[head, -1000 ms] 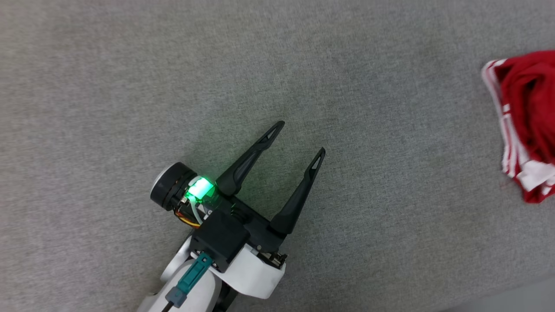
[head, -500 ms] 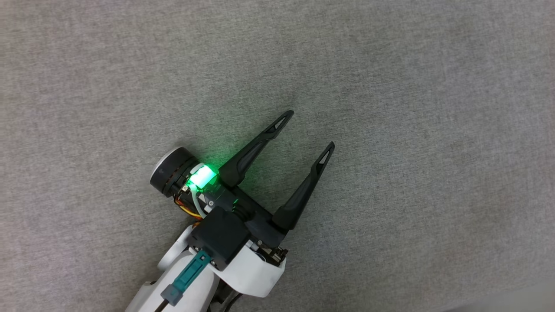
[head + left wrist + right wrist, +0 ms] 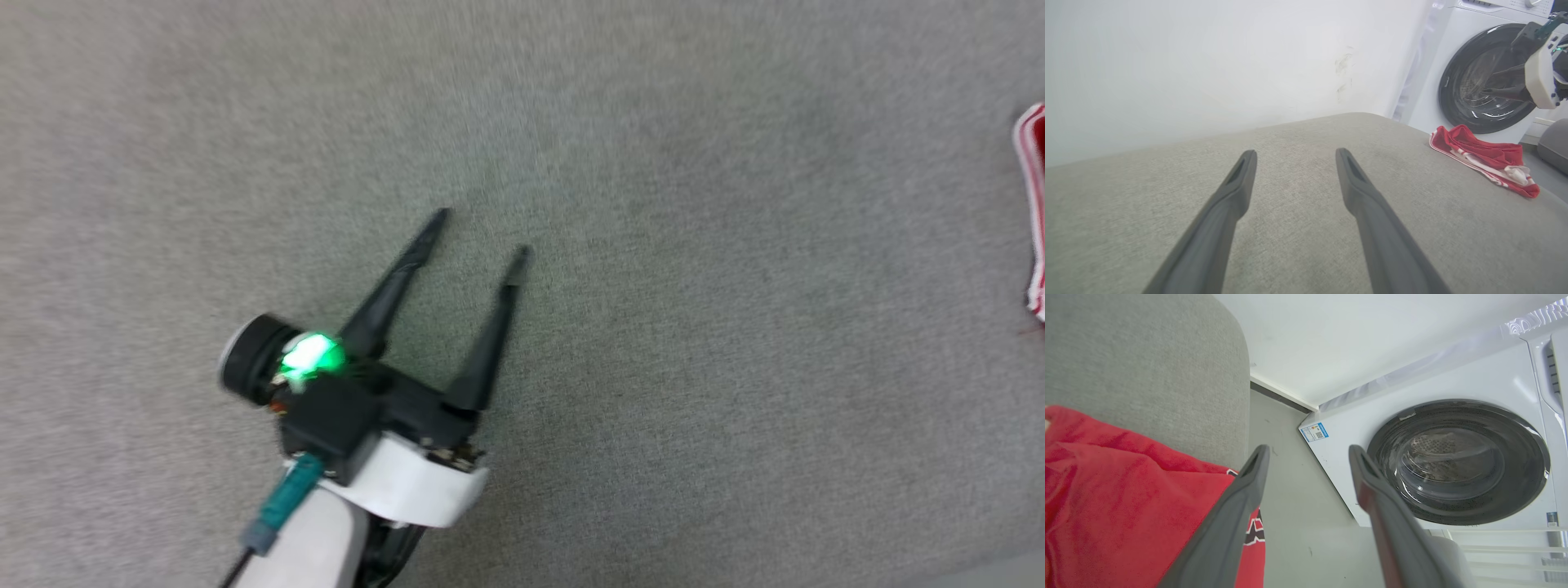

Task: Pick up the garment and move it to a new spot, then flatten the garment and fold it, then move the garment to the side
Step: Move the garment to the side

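1. Head view: the left gripper (image 3: 482,233) hangs over a broad grey woven upholstered surface (image 3: 735,367). Its two long dark fingers are spread wide, with bare cloth showing between them and a green light glowing at the wrist.
2. At the far right edge of that view lies a strip of the garment (image 3: 1035,163), a red thin-fabric T-shirt with red-and-white striped trim, well apart from the left gripper.
3. From the left wrist, the left gripper (image 3: 1294,152) stands released and empty. The garment (image 3: 1482,157) sits crumpled in a low heap near the far right edge of the grey surface (image 3: 1290,245), in front of a white front-loading washing machine with a round dark glass door (image 3: 1470,81).
4. From the right wrist, the right gripper (image 3: 1308,451) is spread open with nothing between its fingers. The garment (image 3: 1126,498) lies just under its left finger; I cannot tell whether they touch.
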`<state>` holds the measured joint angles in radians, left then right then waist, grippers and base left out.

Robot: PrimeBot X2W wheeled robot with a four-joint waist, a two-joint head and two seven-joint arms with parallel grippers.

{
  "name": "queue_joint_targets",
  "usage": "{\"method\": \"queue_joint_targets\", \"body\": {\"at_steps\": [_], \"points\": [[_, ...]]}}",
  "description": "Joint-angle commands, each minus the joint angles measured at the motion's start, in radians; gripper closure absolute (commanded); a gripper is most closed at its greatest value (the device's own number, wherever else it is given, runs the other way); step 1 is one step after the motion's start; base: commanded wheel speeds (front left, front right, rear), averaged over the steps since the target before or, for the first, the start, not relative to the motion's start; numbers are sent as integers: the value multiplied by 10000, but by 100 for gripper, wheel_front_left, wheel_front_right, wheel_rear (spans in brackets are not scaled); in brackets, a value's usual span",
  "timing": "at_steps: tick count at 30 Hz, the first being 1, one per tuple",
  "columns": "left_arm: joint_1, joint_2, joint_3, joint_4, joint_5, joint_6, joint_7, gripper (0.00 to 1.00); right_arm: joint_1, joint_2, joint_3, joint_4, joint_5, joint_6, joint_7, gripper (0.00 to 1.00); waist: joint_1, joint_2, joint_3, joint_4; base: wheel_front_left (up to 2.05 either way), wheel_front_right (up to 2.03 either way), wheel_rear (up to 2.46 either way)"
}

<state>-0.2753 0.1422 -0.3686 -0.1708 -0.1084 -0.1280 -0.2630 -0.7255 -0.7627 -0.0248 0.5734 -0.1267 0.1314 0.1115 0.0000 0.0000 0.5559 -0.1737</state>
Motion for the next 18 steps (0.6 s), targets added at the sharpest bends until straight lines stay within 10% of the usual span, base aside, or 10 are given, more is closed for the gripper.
{"method": "queue_joint_targets", "body": {"at_steps": [1, 18], "points": [[468, -165, 510, 23, -172, 63, -21, 0, 15, 449, -29, -492, 171, -15, -334, 0, 0, 0, -1139, 259, 0, 0, 0], [2489, -780, 4201, 563, -287, 426, -21, 0, 3264, 4193, -593, -4191, 1930, -13, -2481, 0, 0, 0, -3885, 1055, 0, 0, 0]]}}
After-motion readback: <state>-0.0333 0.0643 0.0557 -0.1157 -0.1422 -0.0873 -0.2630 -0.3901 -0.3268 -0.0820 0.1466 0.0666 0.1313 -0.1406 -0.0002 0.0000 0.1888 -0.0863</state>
